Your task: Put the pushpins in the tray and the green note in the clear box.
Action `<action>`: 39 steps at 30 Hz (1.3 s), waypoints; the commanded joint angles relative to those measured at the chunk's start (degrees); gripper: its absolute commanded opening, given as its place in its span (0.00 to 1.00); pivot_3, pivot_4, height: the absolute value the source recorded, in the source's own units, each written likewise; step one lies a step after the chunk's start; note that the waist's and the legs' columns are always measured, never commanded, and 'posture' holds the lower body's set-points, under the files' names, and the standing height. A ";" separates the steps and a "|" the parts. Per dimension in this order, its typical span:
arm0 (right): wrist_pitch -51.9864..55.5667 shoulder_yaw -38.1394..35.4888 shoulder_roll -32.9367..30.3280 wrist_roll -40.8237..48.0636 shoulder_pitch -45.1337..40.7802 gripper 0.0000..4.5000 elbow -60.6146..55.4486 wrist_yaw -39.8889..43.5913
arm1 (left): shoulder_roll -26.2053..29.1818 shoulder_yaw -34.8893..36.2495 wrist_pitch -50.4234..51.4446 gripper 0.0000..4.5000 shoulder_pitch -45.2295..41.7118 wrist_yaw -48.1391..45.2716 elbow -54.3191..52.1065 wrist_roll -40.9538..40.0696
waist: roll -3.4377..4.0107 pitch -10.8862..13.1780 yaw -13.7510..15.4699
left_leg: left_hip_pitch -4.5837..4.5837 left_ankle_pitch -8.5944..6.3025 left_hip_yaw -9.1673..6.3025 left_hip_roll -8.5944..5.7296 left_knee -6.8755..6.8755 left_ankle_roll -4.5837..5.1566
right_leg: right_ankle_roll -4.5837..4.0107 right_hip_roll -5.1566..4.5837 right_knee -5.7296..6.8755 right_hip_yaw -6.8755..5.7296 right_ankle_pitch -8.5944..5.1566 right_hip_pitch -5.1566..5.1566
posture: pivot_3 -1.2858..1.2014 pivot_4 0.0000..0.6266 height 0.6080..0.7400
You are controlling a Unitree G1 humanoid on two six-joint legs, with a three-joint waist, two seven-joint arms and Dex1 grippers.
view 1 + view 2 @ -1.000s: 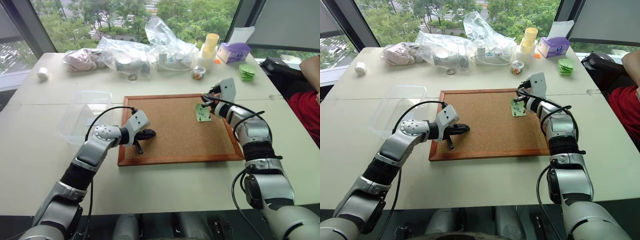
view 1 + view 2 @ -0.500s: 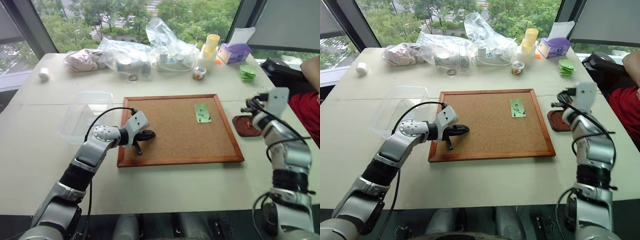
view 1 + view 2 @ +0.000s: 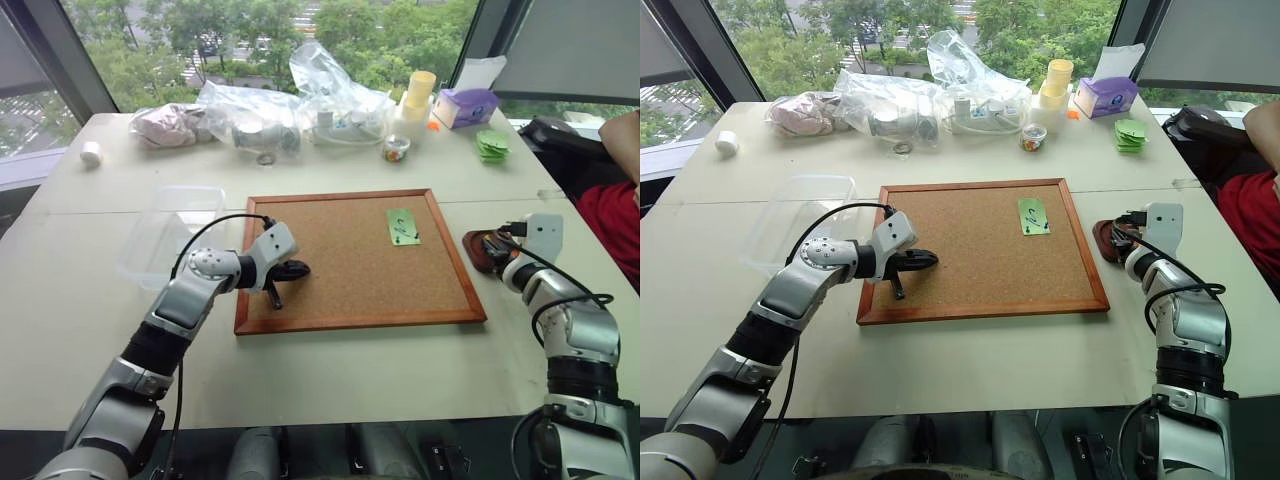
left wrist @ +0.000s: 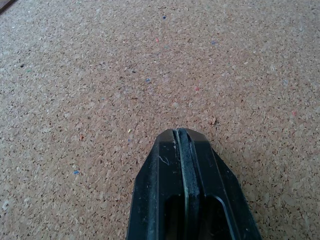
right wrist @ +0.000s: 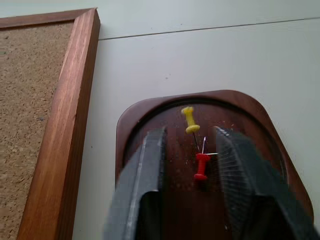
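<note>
The small dark reddish-brown tray (image 5: pixel 252 107) sits on the table just right of the cork board (image 3: pixel 340 265). A yellow pushpin (image 5: pixel 189 120) and a red pushpin (image 5: pixel 201 165) lie loose in it. My right gripper (image 5: pixel 191 134) hovers open right over the tray (image 3: pixel 478 243), its fingers on either side of the pins and gripping nothing. The pale green note (image 3: pixel 404 227) lies flat on the board's upper right, with tiny dark specks on it. My left gripper (image 3: pixel 292 271) rests shut and empty on the board's left part. The clear box (image 3: pixel 170 232) stands left of the board.
Clear plastic bags (image 3: pixel 300 100), stacked cups (image 3: pixel 420 92), a purple box (image 3: pixel 468 104) and a bright green pile of notes (image 3: pixel 493 144) line the far side. A person in red (image 3: pixel 612 215) sits at the right edge. The board's wooden frame (image 5: pixel 60 135) runs beside the tray.
My right arm has swung from the green note on the board out to the right and down over the tray. The left arm has stayed where it was.
</note>
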 commanded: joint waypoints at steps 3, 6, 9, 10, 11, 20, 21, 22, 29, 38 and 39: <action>-1.62 -1.20 -1.41 0.11 -0.89 0.94 -1.13 -0.44 | 0.82 -1.92 2.00 0.00 2.70 -0.23 2.19 2.10 | 0.00 0.00 -0.03 | 0.00 0.00 0.00 0.00 0.00 0.00 | 0.00 0.00 0.00 0.00 0.00 0.00 | 0.52 0.24 0.99; -2.27 -1.50 -1.36 0.24 -0.52 0.99 -3.09 -0.83 | 0.91 -1.69 2.04 0.00 2.99 -0.10 2.09 2.03 | 0.00 0.00 -0.04 | 0.00 0.00 0.00 0.01 0.00 0.00 | 0.00 0.00 0.00 0.00 0.00 0.00 | 0.52 0.24 0.99; -4.01 -1.94 -1.35 0.21 -0.39 0.99 -5.79 -1.48 | 0.91 -1.48 2.10 0.00 3.05 0.01 2.12 2.03 | 0.00 0.00 -0.09 | 0.00 0.00 0.00 0.01 0.00 0.00 | 0.00 0.00 0.00 0.00 0.00 0.00 | 0.52 0.24 0.99; -4.50 -1.99 -1.36 0.48 -0.55 0.99 -6.79 -1.33 | 0.91 -1.44 2.13 0.00 3.06 0.04 2.13 2.02 | 0.00 0.00 -0.10 | 0.01 0.00 0.00 0.02 0.00 0.00 | 0.00 0.00 0.00 0.00 0.00 0.00 | 0.52 0.24 0.99; -5.15 -1.69 -1.39 0.62 -0.78 0.99 -7.87 -0.93 | 0.91 -1.41 2.15 0.00 3.08 0.06 2.12 2.02 | 0.01 0.00 -0.11 | 0.00 0.00 0.00 0.02 0.00 0.00 | 0.00 0.00 0.00 0.01 0.00 0.00 | 0.52 0.24 0.99; -3.67 8.54 1.68 2.98 -0.21 0.99 -12.92 7.93 | 0.71 -1.72 1.60 0.00 2.42 -0.21 3.07 2.27 | -0.01 -0.02 0.01 | 0.01 -0.01 -0.05 0.07 0.00 0.01 | 0.00 0.12 0.00 0.02 0.00 0.01 | 0.52 0.24 0.99; -4.27 9.25 2.71 2.87 -0.26 0.99 -11.90 7.86 | 0.70 -1.75 1.53 0.00 2.32 -0.22 3.13 2.30 | -0.01 -0.02 0.03 | 0.00 -0.01 -0.04 0.07 0.00 0.01 | 0.00 0.11 0.00 0.02 0.00 0.01 | 0.52 0.24 0.99; -5.07 9.82 3.75 2.61 -0.23 0.99 -10.64 7.61 | 0.69 -1.76 1.49 0.00 2.27 -0.21 3.17 2.32 | -0.02 -0.02 0.03 | 0.00 -0.01 -0.05 0.07 0.00 0.01 | 0.00 0.11 0.00 0.02 0.00 0.01 | 0.52 0.24 0.99; -8.33 10.65 6.08 2.06 0.27 0.99 -6.20 7.70 | 1.07 -1.44 1.95 0.00 2.90 -0.08 2.40 2.16 | -0.03 -0.03 0.00 | -0.01 -0.01 -0.05 0.07 0.00 0.01 | -0.01 0.11 -0.01 0.02 -0.01 0.01 | 0.52 0.24 0.99; -9.65 12.02 7.55 1.77 -0.64 0.81 -4.02 8.20 | 0.98 -1.10 2.35 0.00 3.28 0.37 2.32 2.03 | -0.03 -0.03 -0.04 | 0.00 -0.01 -0.05 0.10 0.00 0.01 | -0.01 0.14 -0.01 0.02 -0.01 0.01 | 0.52 0.24 0.99; -9.82 12.36 7.69 1.64 -0.74 0.67 -3.73 8.29 | 0.94 -1.09 2.31 0.00 3.29 0.40 2.41 2.03 | -0.03 -0.03 -0.05 | 0.00 -0.01 -0.05 0.10 0.00 0.01 | -0.01 0.14 -0.01 0.02 -0.01 0.01 | 0.52 0.24 0.99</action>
